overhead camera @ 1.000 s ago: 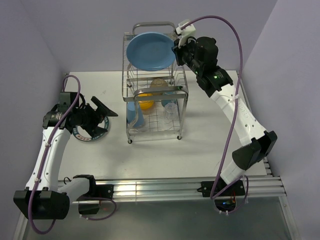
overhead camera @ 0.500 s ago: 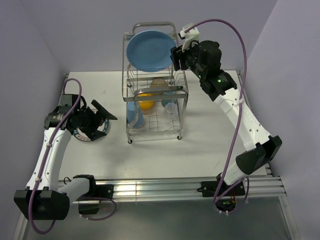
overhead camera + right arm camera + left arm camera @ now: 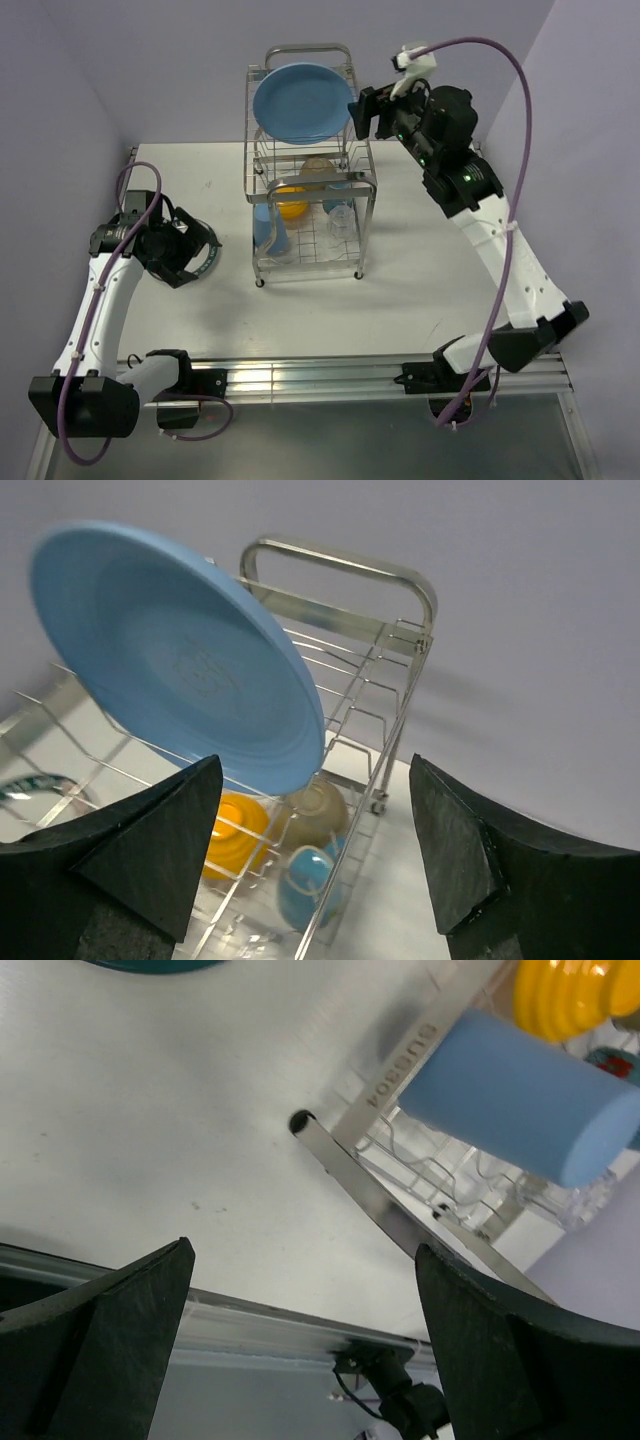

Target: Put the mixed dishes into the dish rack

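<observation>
The dish rack (image 3: 310, 160) stands mid-table. A blue plate (image 3: 300, 102) leans on edge in its upper tier, with nothing gripping it. My right gripper (image 3: 365, 110) hangs open just right of that plate; in the right wrist view the plate (image 3: 180, 650) sits ahead of the open gripper (image 3: 315, 860). Below are a yellow bowl (image 3: 291, 205), a blue cup (image 3: 270, 228), a clear glass (image 3: 340, 218) and a teal mug (image 3: 305, 885). My left gripper (image 3: 198, 252) is open and empty over the green-rimmed plate (image 3: 208, 264), left of the rack.
A dull olive-brown bowl (image 3: 315, 810) lies in the lower tier behind the yellow bowl (image 3: 235, 830). The rack's looped handle (image 3: 340, 570) rises beside my right gripper. In the left wrist view the rack's foot rail (image 3: 370, 1195) and the blue cup (image 3: 510, 1095) lie ahead.
My right gripper opened, let go of the blue plate and drew back to the upper right. The left gripper swung down closer over the green-rimmed plate.
</observation>
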`<action>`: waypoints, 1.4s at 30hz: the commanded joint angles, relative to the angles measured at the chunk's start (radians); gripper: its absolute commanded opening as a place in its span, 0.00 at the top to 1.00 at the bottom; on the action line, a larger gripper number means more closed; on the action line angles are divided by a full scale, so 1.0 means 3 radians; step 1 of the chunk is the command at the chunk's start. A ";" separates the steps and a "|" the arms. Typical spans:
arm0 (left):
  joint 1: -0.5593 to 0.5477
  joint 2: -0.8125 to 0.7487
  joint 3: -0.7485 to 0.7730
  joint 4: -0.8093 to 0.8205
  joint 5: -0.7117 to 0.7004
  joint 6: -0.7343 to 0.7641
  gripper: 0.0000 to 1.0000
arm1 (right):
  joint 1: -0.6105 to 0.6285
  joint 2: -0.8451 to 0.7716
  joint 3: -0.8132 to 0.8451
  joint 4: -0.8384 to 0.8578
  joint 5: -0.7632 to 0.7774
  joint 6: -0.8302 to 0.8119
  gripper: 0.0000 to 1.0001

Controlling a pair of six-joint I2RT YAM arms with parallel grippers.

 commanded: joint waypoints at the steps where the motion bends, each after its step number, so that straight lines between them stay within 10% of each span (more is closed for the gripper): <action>1: 0.0009 0.0106 -0.0003 -0.0078 -0.0451 -0.0039 0.01 | 0.0010 -0.0444 -0.0084 0.0170 0.0235 0.0616 0.17; 8: -0.0016 0.0393 -0.0023 0.0013 -0.1280 0.0007 0.01 | 0.0036 -0.1149 -0.0442 -0.0515 0.0599 0.1737 0.00; 13: -0.0027 0.0766 -0.0085 0.0264 -0.1480 0.0063 0.02 | 0.0041 -0.1809 -0.1097 -0.0929 -0.0045 0.2433 0.00; 42: 0.1047 0.0245 -0.2661 0.3679 0.0668 -0.1798 0.03 | 0.0051 -0.2434 -0.1025 -0.2126 -0.0045 0.1703 0.00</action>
